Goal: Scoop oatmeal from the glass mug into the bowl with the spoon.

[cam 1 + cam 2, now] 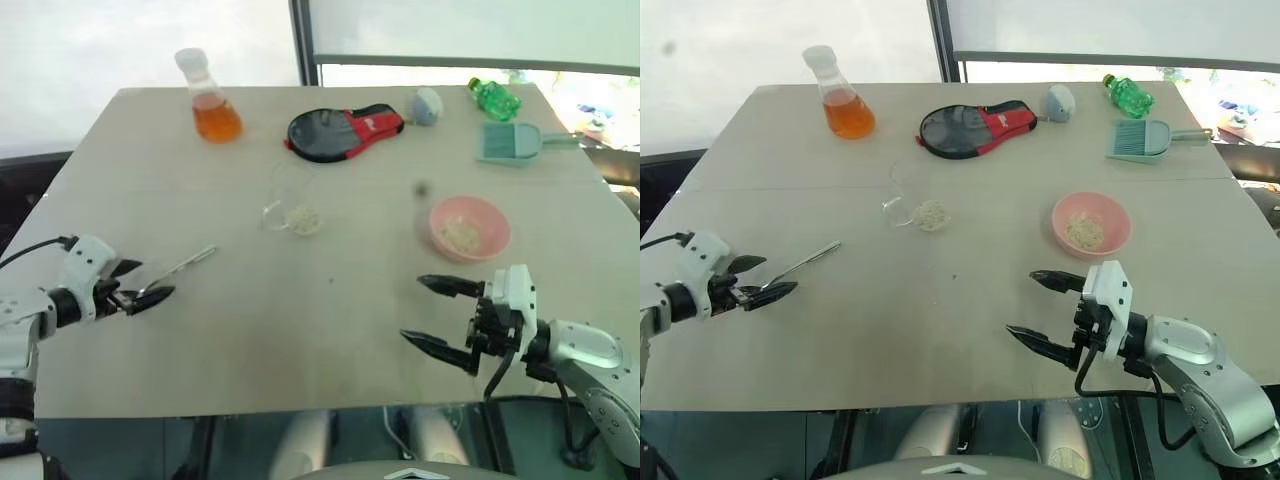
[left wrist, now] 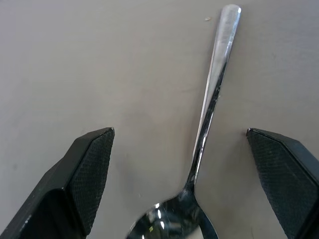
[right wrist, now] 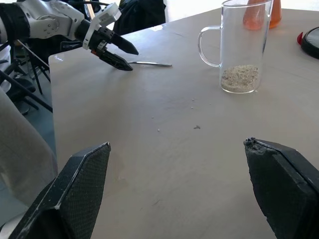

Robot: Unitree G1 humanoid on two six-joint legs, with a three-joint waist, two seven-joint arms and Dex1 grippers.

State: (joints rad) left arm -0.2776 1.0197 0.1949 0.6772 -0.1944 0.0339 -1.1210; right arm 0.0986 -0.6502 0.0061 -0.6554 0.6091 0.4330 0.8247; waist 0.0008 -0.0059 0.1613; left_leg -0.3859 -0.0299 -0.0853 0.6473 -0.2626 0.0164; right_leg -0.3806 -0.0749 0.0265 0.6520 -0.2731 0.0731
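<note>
The silver spoon [image 1: 182, 267] lies flat on the table at the left, its oval end toward my left gripper [image 1: 151, 280]. That gripper is open, and the spoon [image 2: 209, 104] lies between its fingers without touching either. The glass mug [image 1: 292, 205] stands upright mid-table with a little oatmeal [image 3: 240, 78] at its bottom. To its right sits the pink bowl [image 1: 469, 227], with some flakes inside. My right gripper [image 1: 412, 308] hovers open and empty in front of the bowl, pointing left across the table.
Along the far side stand a flask of orange liquid [image 1: 212, 105], a red and black paddle case [image 1: 340, 130], a grey ball-like object [image 1: 427, 105], a green bottle [image 1: 494, 98] and a teal dustpan scoop [image 1: 512, 143]. A few crumbs [image 3: 197, 127] dot the table.
</note>
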